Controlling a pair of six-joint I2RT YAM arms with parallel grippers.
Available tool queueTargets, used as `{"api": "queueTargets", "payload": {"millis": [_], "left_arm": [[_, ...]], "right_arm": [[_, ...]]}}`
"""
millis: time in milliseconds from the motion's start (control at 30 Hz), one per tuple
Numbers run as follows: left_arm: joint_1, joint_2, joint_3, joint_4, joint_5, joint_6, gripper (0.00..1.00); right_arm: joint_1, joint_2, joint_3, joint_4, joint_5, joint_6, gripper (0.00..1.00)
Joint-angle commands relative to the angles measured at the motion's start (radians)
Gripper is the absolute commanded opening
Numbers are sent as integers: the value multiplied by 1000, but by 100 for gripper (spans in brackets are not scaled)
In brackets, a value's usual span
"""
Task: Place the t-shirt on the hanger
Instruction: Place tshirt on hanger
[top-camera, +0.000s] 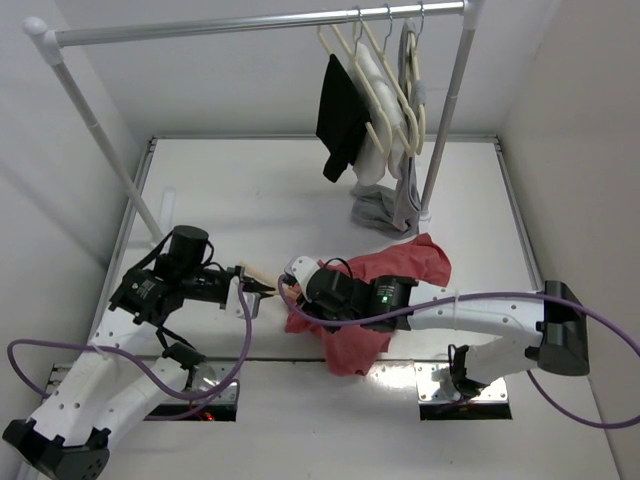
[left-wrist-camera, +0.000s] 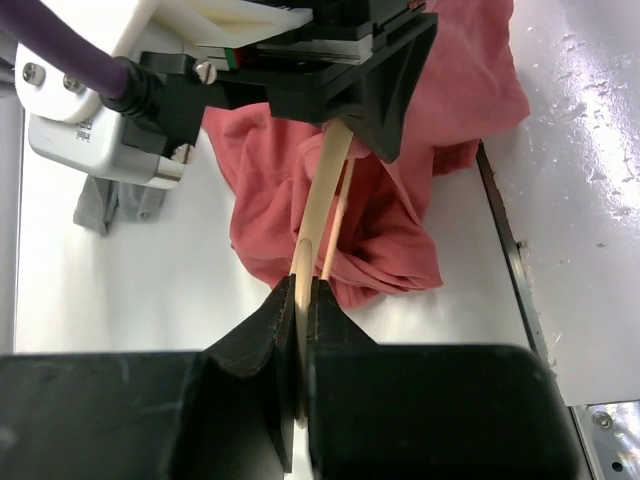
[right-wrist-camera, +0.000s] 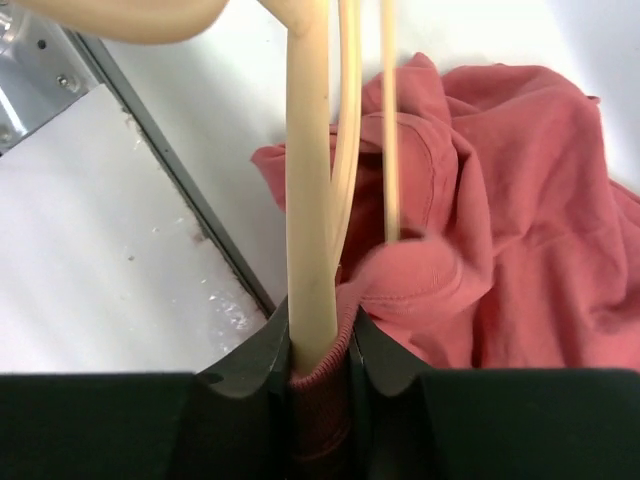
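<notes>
The salmon-red t-shirt (top-camera: 400, 268) lies crumpled on the white table, partly under my right arm. It also shows in the left wrist view (left-wrist-camera: 400, 190) and the right wrist view (right-wrist-camera: 520, 200). The tan hanger (left-wrist-camera: 322, 200) is held off the table between both grippers, and only a short piece shows in the top view (top-camera: 250, 272). My left gripper (left-wrist-camera: 303, 292) is shut on one thin end of it. My right gripper (right-wrist-camera: 325, 335) is shut on a hanger arm (right-wrist-camera: 308, 180) together with the t-shirt's ribbed collar. The two grippers (top-camera: 255, 287) (top-camera: 292, 272) sit close together.
A clothes rack (top-camera: 250, 25) stands at the back, and its right pole (top-camera: 445, 130) comes down near the t-shirt. On it hang a black garment (top-camera: 340, 115), cream-white hangers (top-camera: 385, 75) and a grey garment (top-camera: 395, 205) that reaches the table. A table seam (left-wrist-camera: 505, 240) runs beside the shirt.
</notes>
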Motion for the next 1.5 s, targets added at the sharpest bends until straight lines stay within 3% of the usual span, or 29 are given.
{"api": "queueTargets", "payload": {"millis": [0,167,233,300,400,500,600,667,867,1000,1133,1300,1467], "left_arm": [[-7,-7,30,10,90,-26,0],[-7,-16,20,29,68,-48,0],[-7,-25,8,59,55,-80,25],[-7,-36,8,95,38,-110,62],[-7,-45,8,189,-25,-236,78],[-7,-76,-10,319,-115,-481,78],[-7,-113,-85,490,-292,-684,48],[-16,-124,-130,470,-280,-684,38],[-143,107,-126,438,-433,-776,53],[-224,218,-122,558,-433,-951,57],[-319,287,-176,686,-521,-1081,57],[-398,286,-242,850,-574,-1198,63],[-453,277,-288,910,-603,-1351,66]], "right_arm": [[-13,10,47,49,63,26,0],[-13,-13,47,25,63,45,0],[-13,-48,47,-3,63,55,0],[-13,-82,38,-12,72,91,0],[-13,-181,9,-47,96,153,0],[-13,-293,-20,-60,121,206,0],[-13,-364,-58,-60,130,229,0],[-13,-375,-71,-48,130,230,0],[-13,-357,-83,15,142,230,0],[-13,-376,-65,55,164,230,0],[-13,-376,-20,64,185,230,0],[-13,-335,21,54,185,220,0],[-13,-363,1,86,207,230,0]]}}
